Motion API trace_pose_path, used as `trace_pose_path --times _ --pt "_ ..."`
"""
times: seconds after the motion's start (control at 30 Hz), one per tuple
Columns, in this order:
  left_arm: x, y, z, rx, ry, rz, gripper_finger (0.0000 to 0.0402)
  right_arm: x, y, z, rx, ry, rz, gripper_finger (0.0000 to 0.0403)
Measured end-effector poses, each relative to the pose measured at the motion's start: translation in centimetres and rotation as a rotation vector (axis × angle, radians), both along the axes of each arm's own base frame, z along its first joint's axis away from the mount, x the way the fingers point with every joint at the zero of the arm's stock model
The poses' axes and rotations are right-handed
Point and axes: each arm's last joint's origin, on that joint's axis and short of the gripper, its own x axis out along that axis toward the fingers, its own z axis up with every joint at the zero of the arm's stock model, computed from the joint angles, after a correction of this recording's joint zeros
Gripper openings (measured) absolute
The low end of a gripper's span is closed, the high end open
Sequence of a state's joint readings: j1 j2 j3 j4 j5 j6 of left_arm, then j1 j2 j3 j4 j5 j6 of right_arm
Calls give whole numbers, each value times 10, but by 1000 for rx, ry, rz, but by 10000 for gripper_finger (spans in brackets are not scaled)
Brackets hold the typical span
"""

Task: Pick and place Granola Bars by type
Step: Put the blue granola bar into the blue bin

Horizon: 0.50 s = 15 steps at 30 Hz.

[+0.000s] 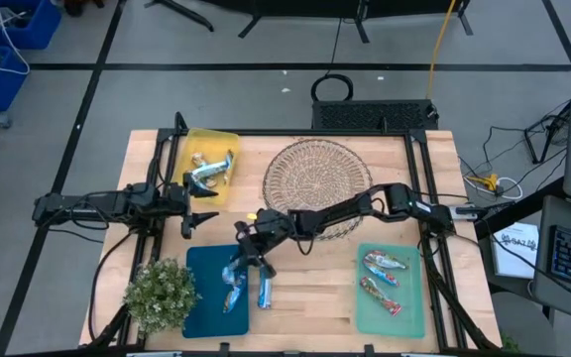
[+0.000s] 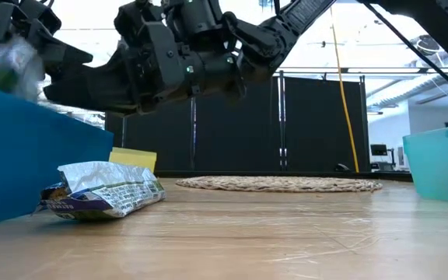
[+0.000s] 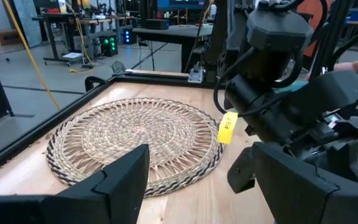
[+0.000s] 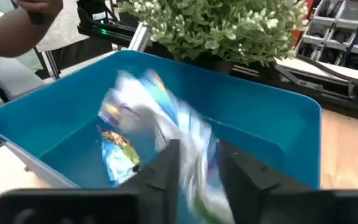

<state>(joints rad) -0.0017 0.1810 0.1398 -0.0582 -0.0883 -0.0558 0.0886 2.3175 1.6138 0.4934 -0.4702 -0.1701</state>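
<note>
My right gripper (image 4: 199, 171) reaches across the table and hangs over the blue tray (image 4: 260, 124), its fingers a little apart. A blue-and-silver granola bar (image 4: 173, 130) shows smeared between and ahead of them, above the tray's floor. Another bar (image 4: 120, 155) lies flat inside the tray. One more bar (image 2: 103, 194) lies on the wood just right of the tray. My left gripper (image 1: 203, 205) waits open at the left, beside the yellow tray (image 1: 198, 139), with nothing between its fingers. My right gripper comes slanting down from the table's right. The smeared bar's near end (image 4: 194, 158) runs into the gap between the two fingers (image 4: 166, 168). Whether they touch the bar I cannot tell. The bar is clear of the tray's floor.
The yellow tray holds silver bars (image 1: 211, 171). A green tray (image 1: 365, 307) at the right holds blue-and-silver bars (image 1: 383, 263) with some red. The round wicker mat (image 1: 317, 178) lies at the far middle. A potted plant (image 1: 162, 293) stands left of the blue tray.
</note>
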Motion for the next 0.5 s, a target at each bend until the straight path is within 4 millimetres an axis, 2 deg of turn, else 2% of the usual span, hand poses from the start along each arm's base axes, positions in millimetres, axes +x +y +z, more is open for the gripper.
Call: trace_pose_path --times 0.17,0.27,0.37,0.5 --pt "0 0 0 -2 -1 0 282 -2 4 0 -25 27 17 187" --pt "0 0 0 -2 0 0 282 -9 10 5 -111 79 30 223" --pt "0 0 -1 -2 5 0 282 -21 17 16 -261 152 10 237" --pt "0 0 -1 1 13 -1 282 -38 29 24 -434 268 -3 233"
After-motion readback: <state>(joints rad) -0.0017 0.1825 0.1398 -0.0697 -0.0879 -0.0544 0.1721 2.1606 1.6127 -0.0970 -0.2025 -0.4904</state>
